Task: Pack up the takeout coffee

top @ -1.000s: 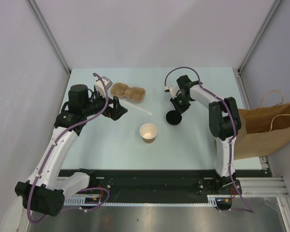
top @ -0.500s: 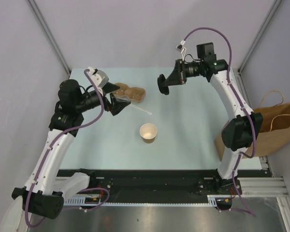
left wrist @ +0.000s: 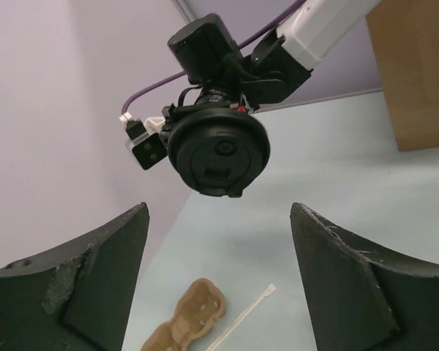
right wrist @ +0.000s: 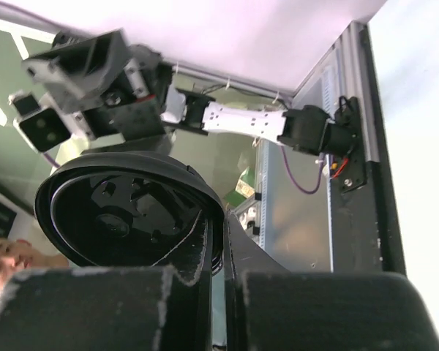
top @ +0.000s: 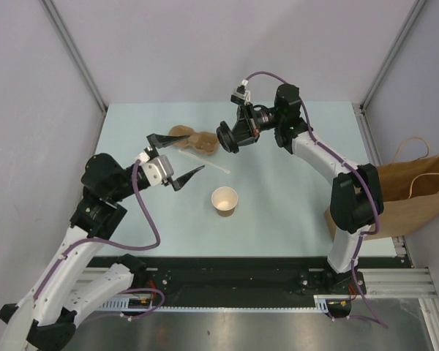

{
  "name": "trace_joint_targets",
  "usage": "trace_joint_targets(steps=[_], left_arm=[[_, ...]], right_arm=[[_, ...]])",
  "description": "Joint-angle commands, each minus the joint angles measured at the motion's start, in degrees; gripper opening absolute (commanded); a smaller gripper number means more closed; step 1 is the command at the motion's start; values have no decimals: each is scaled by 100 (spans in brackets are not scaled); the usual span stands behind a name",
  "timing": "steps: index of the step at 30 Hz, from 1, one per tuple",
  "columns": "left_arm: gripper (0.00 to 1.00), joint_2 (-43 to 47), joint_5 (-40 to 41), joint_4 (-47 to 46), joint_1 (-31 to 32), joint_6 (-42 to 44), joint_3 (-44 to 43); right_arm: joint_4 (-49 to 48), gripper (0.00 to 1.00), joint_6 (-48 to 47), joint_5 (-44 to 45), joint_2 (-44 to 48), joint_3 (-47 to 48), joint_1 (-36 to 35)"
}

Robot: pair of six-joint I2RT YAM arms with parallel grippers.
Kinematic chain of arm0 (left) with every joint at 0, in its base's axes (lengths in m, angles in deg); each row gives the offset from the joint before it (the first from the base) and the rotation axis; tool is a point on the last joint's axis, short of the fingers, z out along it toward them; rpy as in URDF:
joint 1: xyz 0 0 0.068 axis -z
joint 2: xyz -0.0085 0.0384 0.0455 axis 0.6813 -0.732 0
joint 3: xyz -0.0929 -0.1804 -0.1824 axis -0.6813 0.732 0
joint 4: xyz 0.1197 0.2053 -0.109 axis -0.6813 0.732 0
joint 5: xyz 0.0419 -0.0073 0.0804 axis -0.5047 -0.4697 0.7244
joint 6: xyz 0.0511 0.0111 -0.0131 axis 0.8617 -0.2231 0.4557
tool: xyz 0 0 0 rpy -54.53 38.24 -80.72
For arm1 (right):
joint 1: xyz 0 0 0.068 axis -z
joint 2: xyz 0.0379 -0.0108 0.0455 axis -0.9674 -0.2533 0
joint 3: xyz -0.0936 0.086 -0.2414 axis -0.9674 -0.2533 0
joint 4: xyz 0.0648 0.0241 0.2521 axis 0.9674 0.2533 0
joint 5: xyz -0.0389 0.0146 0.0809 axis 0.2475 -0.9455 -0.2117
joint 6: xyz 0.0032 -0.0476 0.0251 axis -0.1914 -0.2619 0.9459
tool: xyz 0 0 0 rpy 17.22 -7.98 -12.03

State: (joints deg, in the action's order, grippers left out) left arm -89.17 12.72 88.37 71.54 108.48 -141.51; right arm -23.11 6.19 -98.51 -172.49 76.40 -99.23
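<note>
The tan paper cup [top: 224, 200] stands upright and uncovered at the table's middle, with its pale inside showing. Its round black lid [top: 227, 137] is off the cup, held in the air on edge over the back of the table. My right gripper [top: 236, 133] is shut on the lid's rim. The right wrist view shows the lid's hollow underside [right wrist: 124, 219] with the right gripper [right wrist: 223, 252] clamped on its edge. My left gripper [top: 177, 156] is open and empty, raised left of the cup. In the left wrist view the left gripper [left wrist: 219, 292] faces the lid [left wrist: 218, 152].
A brown two-hollow pulp carrier [top: 192, 140] lies at the back left, also in the left wrist view [left wrist: 190, 322]. A white stir stick [top: 216, 167] lies beside it. A large brown paper bag [top: 410, 194] with handles stands on the table's right end.
My right gripper lifted the lid off the table and carried it up and left, turning it on edge. My left gripper rose and swung round to face the lid. The cup stayed put.
</note>
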Motion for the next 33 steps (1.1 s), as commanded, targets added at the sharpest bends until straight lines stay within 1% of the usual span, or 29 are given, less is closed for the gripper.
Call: trace_joint_targets(steps=[1,2,3,4,5,7,8,10,11,12,13,14,17,18,20,29,33], left_arm=[[80,-40,277,-472,14,-650,202],[76,-49,285,-656,-3,-940,220],[73,-93,268,-744,-12,-1526,247],[71,-102,85,-937,-73,-1853,299],[67,-119,-39,-1034,-126,-2535,317],[65,-242,-294,-1350,-275,-3268,361],[62,-286,-477,-1491,-354,-3976,387],[60,-461,-733,-2007,-669,-4648,466],[58,-541,-1021,-2168,-776,-5217,467],[57,-611,-1146,-2334,-873,-5432,458],[54,-760,-1304,-2580,-969,-5564,406],[52,-822,-1488,-2626,-970,-5583,370],[50,-980,-1674,-2679,-970,-5566,265],[50,-1033,-1910,-2679,-970,-5566,212],[47,-1156,-2069,-2749,-970,-5688,194],[43,-1262,-2219,-3188,-962,-5969,133],[41,-1289,-2308,-3197,-918,-6066,98]], right_arm=[[-530,0,237,-1045,467,114,-132],[-486,0,139,-1019,511,114,-141],[-512,0,69,-967,555,114,-167],[-599,0,68,-888,582,105,-150],[-922,0,268,-696,608,105,-115],[-1537,0,637,-519,600,96,-19],[-2315,0,1179,-483,539,87,17],[-2332,0,1062,-483,547,157,43],[-2340,0,1009,-491,564,166,17],[-2419,0,1026,-518,573,166,0],[-2463,0,1035,-570,599,158,-53],[-2594,0,1061,-588,608,158,-140],[-2797,0,1149,-676,652,131,-290],[-2849,0,1192,-667,661,131,-308],[-2938,0,1219,-711,679,122,-334],[-3324,0,1421,-852,705,-9,-598],[-3377,0,1413,-878,705,-27,-651]])
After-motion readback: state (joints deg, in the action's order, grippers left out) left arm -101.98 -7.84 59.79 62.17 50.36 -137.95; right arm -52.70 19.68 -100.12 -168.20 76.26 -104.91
